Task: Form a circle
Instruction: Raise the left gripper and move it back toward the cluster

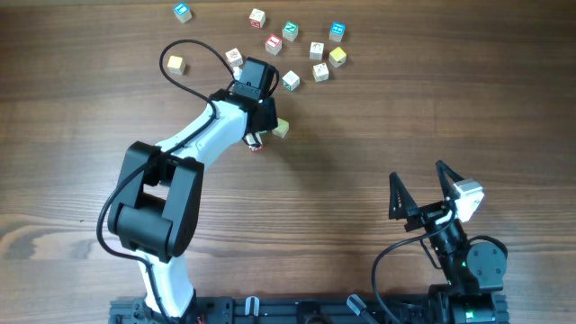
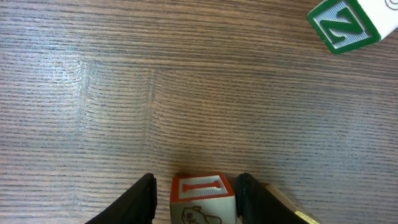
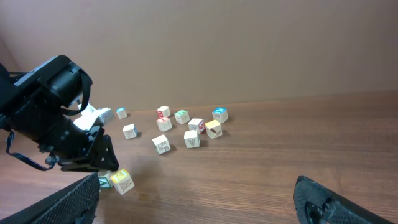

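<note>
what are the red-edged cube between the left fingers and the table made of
Red-edged cube: probably wood, going by its pale, bare-looking side; the top is painted white with a red border. Table: wood or wood-look laminate, matte, with long streaky grain.

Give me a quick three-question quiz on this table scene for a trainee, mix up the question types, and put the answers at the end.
1. True or false: the right tool is clamped shut.
2. Multiple choice: what colour marks the cube framed by the left tool? A blue, B red, C green.
3. Fill in: the ___ arm is stretched toward the scattered cubes.
Key: 1 false, it stands wide open; 2 B; 3 left arm.
</note>
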Tool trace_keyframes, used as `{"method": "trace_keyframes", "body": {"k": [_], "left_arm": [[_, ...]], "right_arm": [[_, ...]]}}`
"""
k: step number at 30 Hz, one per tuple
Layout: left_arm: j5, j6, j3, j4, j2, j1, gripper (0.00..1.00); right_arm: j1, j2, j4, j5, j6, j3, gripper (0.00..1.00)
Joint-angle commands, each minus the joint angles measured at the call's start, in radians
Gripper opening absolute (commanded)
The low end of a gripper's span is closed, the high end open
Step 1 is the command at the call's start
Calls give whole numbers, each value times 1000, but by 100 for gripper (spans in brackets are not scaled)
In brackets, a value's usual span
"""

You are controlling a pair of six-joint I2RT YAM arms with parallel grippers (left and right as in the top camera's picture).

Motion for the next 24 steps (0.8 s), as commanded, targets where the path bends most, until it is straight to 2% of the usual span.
{"method": "trace_keyframes", "body": {"k": [1,4,10,15,24], "left_arm": [[-6,-3,-12,0,12,-3,36],[-6,-52,-12,2,12,-3,34],[-6,-56,-12,13,12,-3,33],[-6,-106,-12,31,12,-3,31],[-6,-112,-12,16,12,-3,31]], "right_arm": [[5,-8,5,9,-6,-1,100],[5,-8,5,9,-5,-1,100],[5,-8,5,9,-5,-1,100],[5,-8,5,9,-5,-1,100],[5,-8,5,9,-5,-1,100]]}}
